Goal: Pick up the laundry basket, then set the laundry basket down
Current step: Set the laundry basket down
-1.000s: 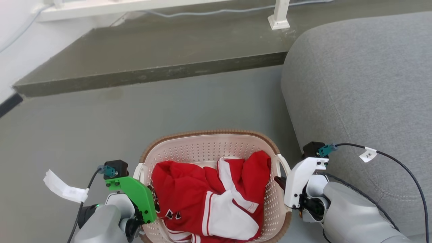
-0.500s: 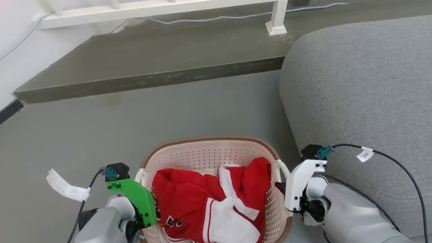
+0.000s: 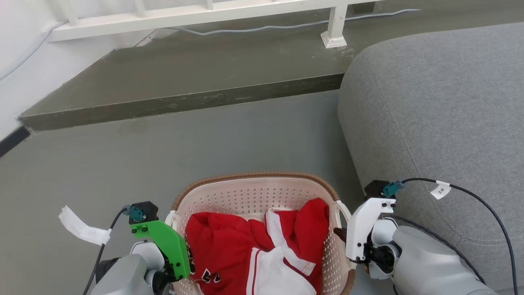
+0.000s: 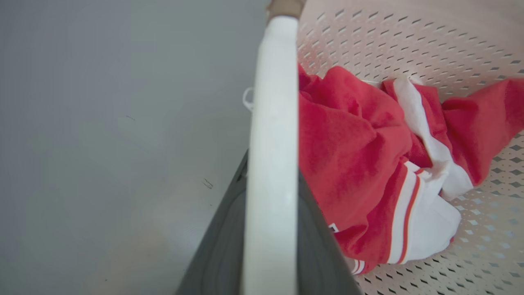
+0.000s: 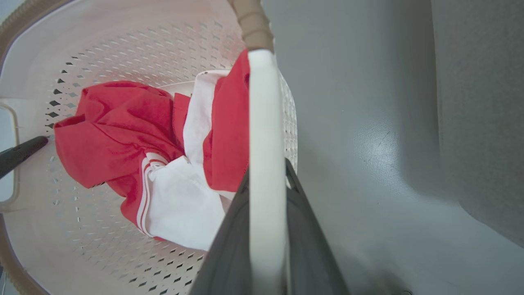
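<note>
The laundry basket (image 3: 254, 194), a red-and-white jersey (image 3: 245, 250) heaped inside, is low between the two arms over the grey floor (image 3: 123, 164), just beside the grey sofa (image 3: 430, 102). The left tool (image 4: 272, 168) pinches its left handle (image 4: 272, 102), and the right tool (image 5: 267, 170) pinches its right handle (image 5: 264, 123).

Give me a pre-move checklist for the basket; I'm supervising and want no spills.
1. The left gripper clamps the left handle of the laundry basket: ok.
2. The right gripper clamps the right handle: ok.
3. The red and white garment lies inside the basket: ok.
4. Gap of floor between basket and grey sofa: ok.
5. Basket base off the floor: cannot tell.
</note>
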